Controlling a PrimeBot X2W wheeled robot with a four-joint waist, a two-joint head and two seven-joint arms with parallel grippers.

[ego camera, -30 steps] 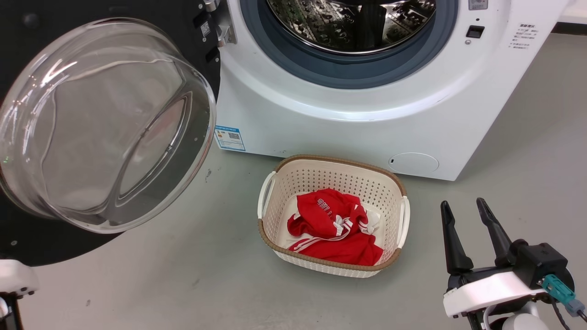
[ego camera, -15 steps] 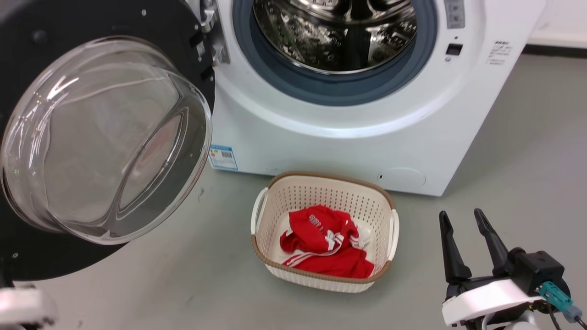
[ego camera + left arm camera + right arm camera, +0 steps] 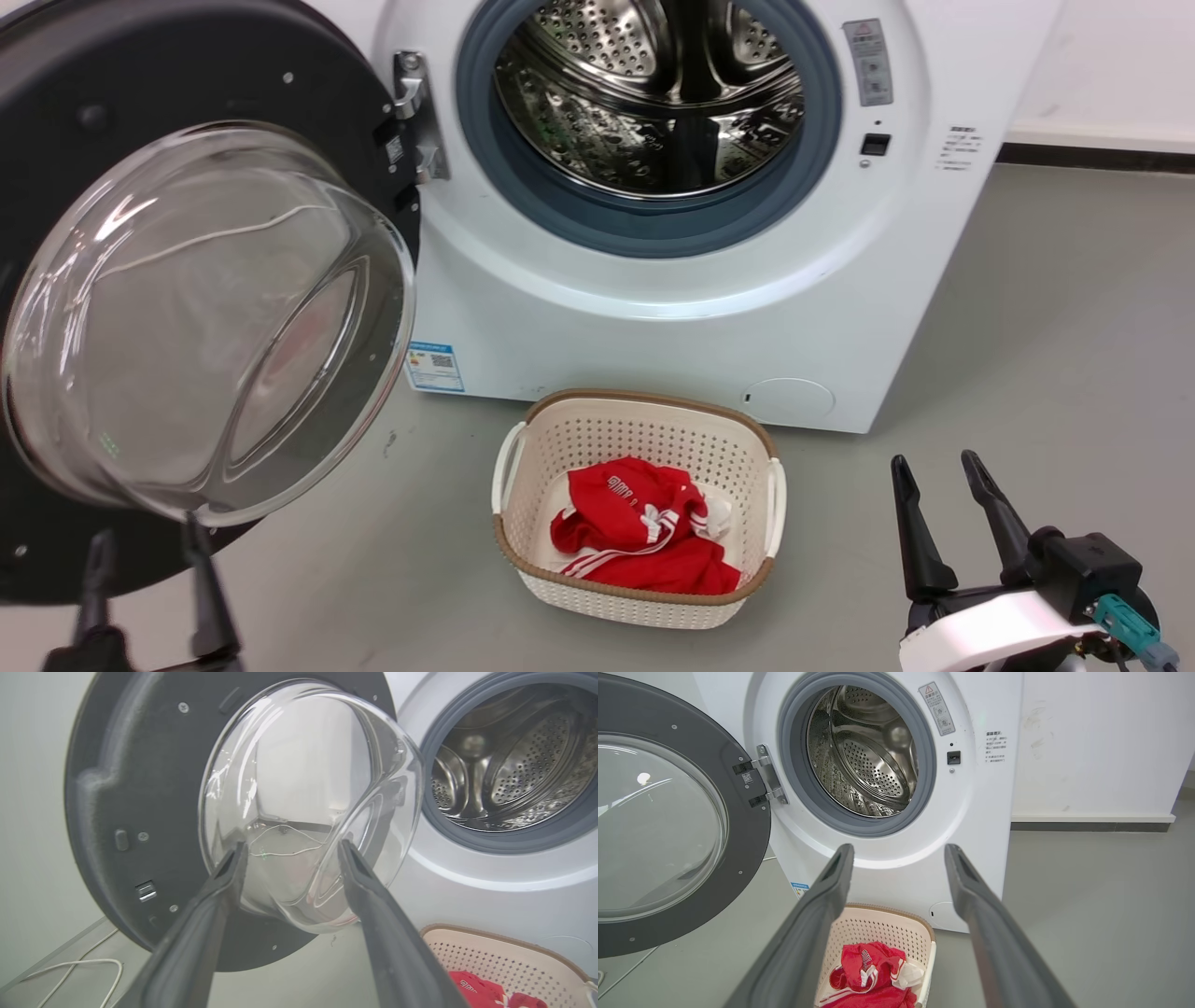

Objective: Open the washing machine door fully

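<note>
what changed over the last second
The head camera tilted up, so everything sits lower in its view. The left pincer came up into the lower left, open, below the washing machine door. Nothing taken or released. Door, basket and right pincer look unmoved.

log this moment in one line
washing machine door: wide open | left gripper: open, below door glass | right gripper: open, lower right | basket: red garment inside

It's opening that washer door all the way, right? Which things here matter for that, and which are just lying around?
For the job: washing machine door, swung wide; washing machine; left gripper, open, pointing at the door's glass.

Lying about: cream basket on the floor; red garment inside it; white cable on the floor; right gripper, open, holding nothing.
</note>
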